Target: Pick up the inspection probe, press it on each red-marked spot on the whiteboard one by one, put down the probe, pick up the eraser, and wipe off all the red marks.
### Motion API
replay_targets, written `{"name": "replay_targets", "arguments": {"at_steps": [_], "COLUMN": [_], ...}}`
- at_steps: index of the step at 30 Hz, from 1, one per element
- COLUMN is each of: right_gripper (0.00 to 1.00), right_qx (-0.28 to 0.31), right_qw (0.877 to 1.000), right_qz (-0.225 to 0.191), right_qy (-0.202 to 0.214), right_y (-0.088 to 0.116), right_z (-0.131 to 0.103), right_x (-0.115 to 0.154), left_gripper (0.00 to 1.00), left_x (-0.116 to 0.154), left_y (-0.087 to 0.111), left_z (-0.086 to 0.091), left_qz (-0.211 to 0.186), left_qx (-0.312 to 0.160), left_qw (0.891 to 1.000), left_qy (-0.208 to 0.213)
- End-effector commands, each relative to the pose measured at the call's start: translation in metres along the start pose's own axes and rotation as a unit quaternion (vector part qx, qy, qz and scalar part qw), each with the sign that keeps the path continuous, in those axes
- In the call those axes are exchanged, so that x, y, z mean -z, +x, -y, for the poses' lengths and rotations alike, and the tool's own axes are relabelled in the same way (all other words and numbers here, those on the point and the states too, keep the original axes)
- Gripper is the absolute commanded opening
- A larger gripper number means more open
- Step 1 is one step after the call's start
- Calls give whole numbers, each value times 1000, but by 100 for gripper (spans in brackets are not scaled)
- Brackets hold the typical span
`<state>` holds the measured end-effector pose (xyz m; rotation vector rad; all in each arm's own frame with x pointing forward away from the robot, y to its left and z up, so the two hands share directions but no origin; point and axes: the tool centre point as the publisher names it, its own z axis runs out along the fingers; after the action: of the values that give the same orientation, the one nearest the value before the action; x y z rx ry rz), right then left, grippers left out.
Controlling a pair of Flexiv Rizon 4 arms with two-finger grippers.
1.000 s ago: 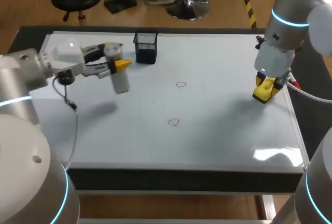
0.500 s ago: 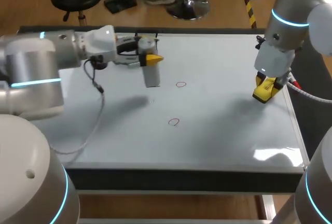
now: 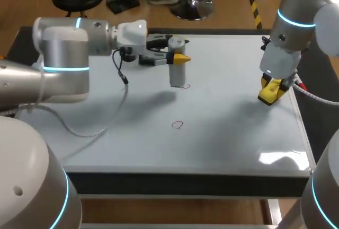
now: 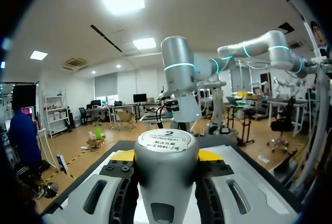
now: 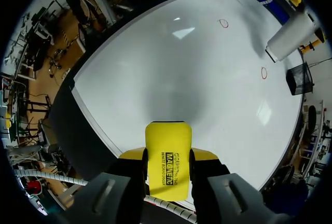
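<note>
Left end effector (image 3: 177,58) clamped on inspection probe (image 3: 177,74), tip at far red circle (image 3: 185,86); contact unclear. Near red circle (image 3: 177,125) probably unpressed. Right end effector (image 3: 271,94) grips yellow eraser (image 5: 167,156) over the whiteboard (image 3: 228,133). Nothing wiped yet.

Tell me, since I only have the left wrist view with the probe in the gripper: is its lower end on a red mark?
Observer: Not yet, it seems. In the head view the probe hangs by the far red mark, and the right wrist view shows that mark uncovered.
Operator: How many marks are there?
Observer: Two. That one and a near red mark, both on the whiteboard.
Operator: And the other arm?
Observer: The right gripper is shut on the yellow eraser, over the whiteboard's right side.
</note>
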<state>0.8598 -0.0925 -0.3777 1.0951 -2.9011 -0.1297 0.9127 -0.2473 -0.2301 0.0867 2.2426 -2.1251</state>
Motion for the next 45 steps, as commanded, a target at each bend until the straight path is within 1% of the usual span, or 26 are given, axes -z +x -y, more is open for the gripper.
{"name": "replay_targets", "arguments": {"at_steps": [1, 12, 21, 28, 36, 37, 45], "right_gripper": [0, 0, 0, 0, 0, 0, 0], "right_qx": [1, 1, 1, 1, 1, 1, 1], "right_qw": [1000, 1000, 1000, 1000, 1000, 1000, 1000], "right_qz": [-1, -1, -1, -1, -1, -1, -1], "right_qy": [1, 1, 1, 1, 1, 1, 1], "right_y": [0, 0, 0, 0, 0, 0, 0], "right_z": [0, 0, 0, 0, 0, 0, 0], "right_x": [0, 0, 0, 0, 0, 0, 0], "left_gripper": [0, 0, 0, 0, 0, 0, 0], "left_x": [-15, -21, -23, -28, -30, -29, -29], "left_y": [-12, -21, -27, -27, -26, -26, -26], "left_z": [-8, -22, -32, -36, -43, -43, -43], "left_qz": [-59, -76, -74, -78, -74, -65, -65], "left_qx": [1, 7, 16, 20, 27, 22, 22], "left_qw": [998, 997, 997, 997, 997, 997, 997], "left_qy": [4, 8, 5, 2, -9, -19, -19]}}
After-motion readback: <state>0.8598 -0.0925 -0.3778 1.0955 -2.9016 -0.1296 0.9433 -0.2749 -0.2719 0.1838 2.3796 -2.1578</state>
